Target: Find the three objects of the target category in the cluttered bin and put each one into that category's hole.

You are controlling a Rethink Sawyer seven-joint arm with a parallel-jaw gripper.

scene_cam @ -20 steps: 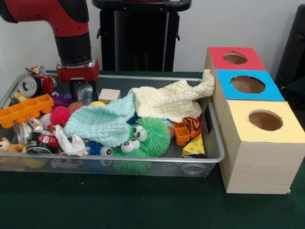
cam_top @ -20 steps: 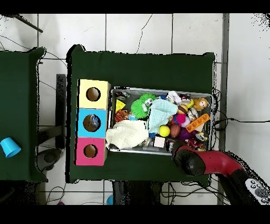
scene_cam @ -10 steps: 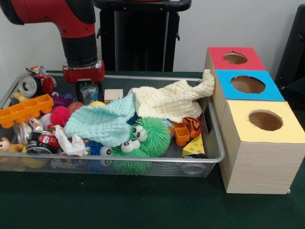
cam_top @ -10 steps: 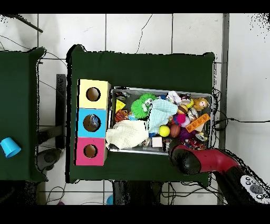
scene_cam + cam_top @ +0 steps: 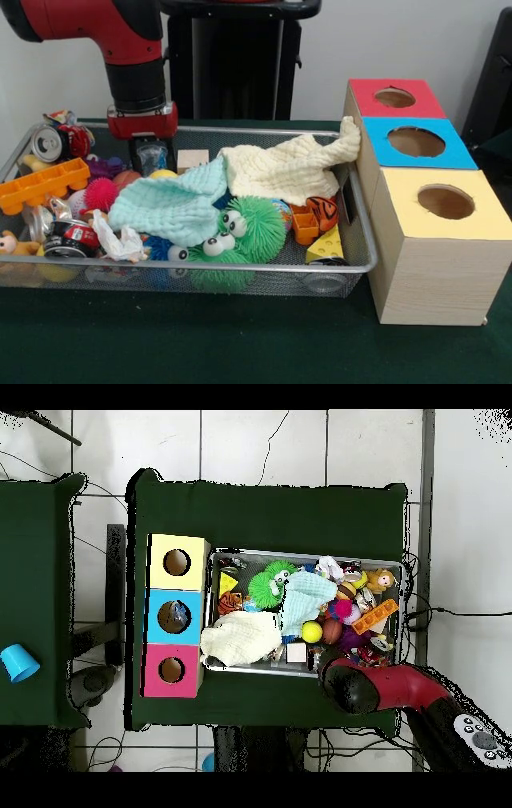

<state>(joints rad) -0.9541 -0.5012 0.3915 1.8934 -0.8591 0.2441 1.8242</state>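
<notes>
Bin sits right under the hand, which hangs low at the back edge by a wooden block and a yellow ball. It's spread wide open. I'd pick one clear toy; the cloths hide plenty. Holes are well off sideways.

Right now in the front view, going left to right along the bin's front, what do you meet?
Crushed red can → white crumpled paper → green googly-eyed fuzzy toy → yellow cheese wedge → yellow-topped box.
</notes>
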